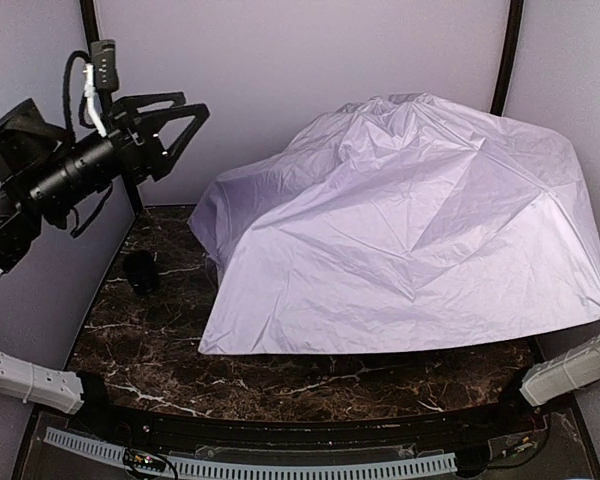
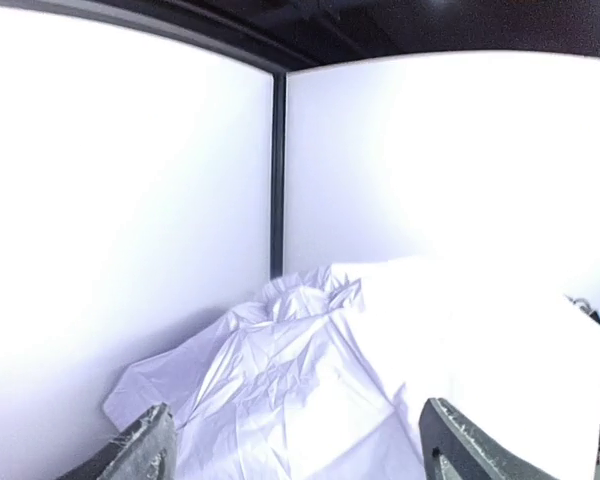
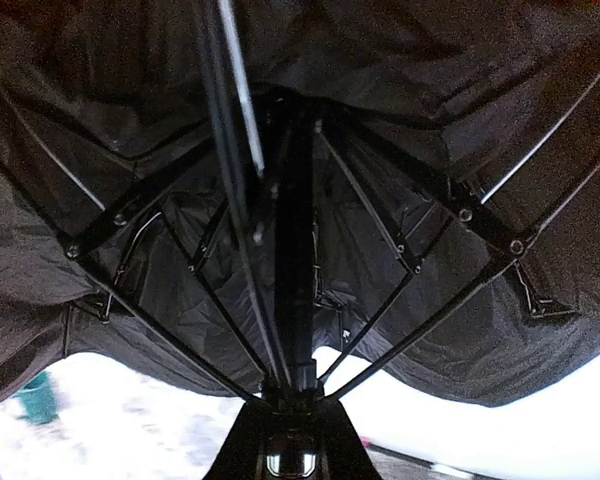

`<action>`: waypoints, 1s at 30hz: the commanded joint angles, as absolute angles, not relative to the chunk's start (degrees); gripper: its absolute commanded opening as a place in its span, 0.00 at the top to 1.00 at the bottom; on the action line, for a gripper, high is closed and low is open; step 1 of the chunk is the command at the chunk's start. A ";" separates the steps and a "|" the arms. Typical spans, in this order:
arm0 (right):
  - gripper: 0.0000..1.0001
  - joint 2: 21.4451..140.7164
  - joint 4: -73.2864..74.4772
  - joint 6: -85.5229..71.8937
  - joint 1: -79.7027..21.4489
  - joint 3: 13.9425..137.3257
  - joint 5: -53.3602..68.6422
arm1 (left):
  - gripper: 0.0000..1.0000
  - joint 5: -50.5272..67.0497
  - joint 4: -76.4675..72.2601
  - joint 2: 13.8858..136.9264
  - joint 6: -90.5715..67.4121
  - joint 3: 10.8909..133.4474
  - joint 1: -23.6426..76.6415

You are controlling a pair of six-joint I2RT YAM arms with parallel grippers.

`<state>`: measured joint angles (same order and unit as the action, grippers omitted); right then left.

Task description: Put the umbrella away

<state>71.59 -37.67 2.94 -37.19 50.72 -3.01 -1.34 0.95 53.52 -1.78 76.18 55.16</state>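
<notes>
**Mia:** Where is the umbrella (image 1: pixel 410 230)?

**Ben:** It is open. It is held up over the dark table (image 1: pixel 150 350) like a big tent. Its pale purple cloth covers the middle and the right side of the table. The back of it is close to the back wall.

**Mia:** What about the left gripper (image 1: pixel 194 104)?

**Ben:** It is high up on the left, well apart from the umbrella. Its two fingers (image 2: pixel 145 445) are spread wide, and nothing is between them.

**Mia:** And the right gripper (image 3: pixel 292 440)?

**Ben:** From above you cannot see it. The right arm (image 1: pixel 570 370) goes in under the right edge of the cloth. Its own camera looks up at the black inside of the umbrella. There the fingers are pressed tight on the thin black pole (image 3: pixel 295 250). The pole goes up to the middle, and thin sticks (image 3: pixel 420 322) spread out from it.

**Mia:** Is anything on the table?

**Ben:** A small black round thing (image 1: pixel 140 270) sits on the left side, near the cloth but not touching it.
</notes>
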 commanded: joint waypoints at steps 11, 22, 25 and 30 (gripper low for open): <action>0.92 81.00 -45.76 5.37 -56.91 60.06 6.52 | 0.01 30.30 1.23 79.81 -10.58 84.18 45.81; 0.86 83.98 -42.15 11.40 -64.66 64.16 11.94 | 0.01 27.02 -0.98 79.76 -4.55 81.55 47.22; 0.85 81.22 -43.98 11.74 -65.03 60.82 11.67 | 0.01 24.71 -0.65 78.24 -4.69 79.87 46.13; 0.82 82.25 -42.41 9.99 -65.27 61.06 12.25 | 0.05 29.50 -3.47 79.86 -6.06 79.18 46.13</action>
